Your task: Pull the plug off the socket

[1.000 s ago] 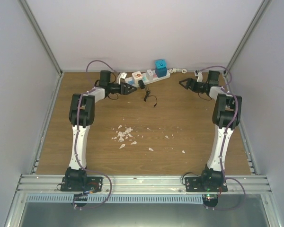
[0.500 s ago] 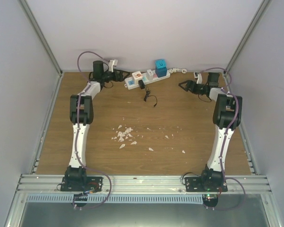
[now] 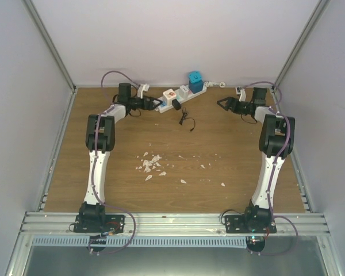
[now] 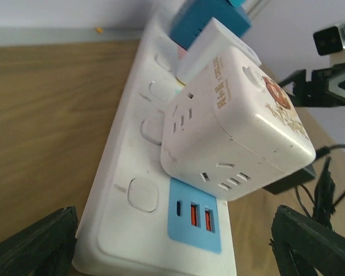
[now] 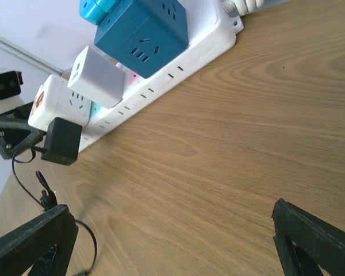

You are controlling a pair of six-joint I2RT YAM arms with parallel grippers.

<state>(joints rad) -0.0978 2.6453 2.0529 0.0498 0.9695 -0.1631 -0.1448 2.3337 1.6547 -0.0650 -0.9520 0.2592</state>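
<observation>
My left gripper [image 4: 171,241] and right gripper [image 5: 169,241] are open and empty. The socket [image 4: 121,172] lies far back on the desk [image 3: 218,161]. The black plug [image 5: 62,141] looks light and hard, so I'd pinch its flat sides.

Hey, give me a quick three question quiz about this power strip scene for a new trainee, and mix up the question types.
1. True or false: the right gripper is clamped on the blue cube.
2. The thin black cord runs from: A the blue cube, B the black plug, C the white cube.
3. Name the gripper at the USB end of the power strip.
Key: 1 false, the right gripper is open, apart from the blue cube. 2 B. 3 the left gripper.
</observation>
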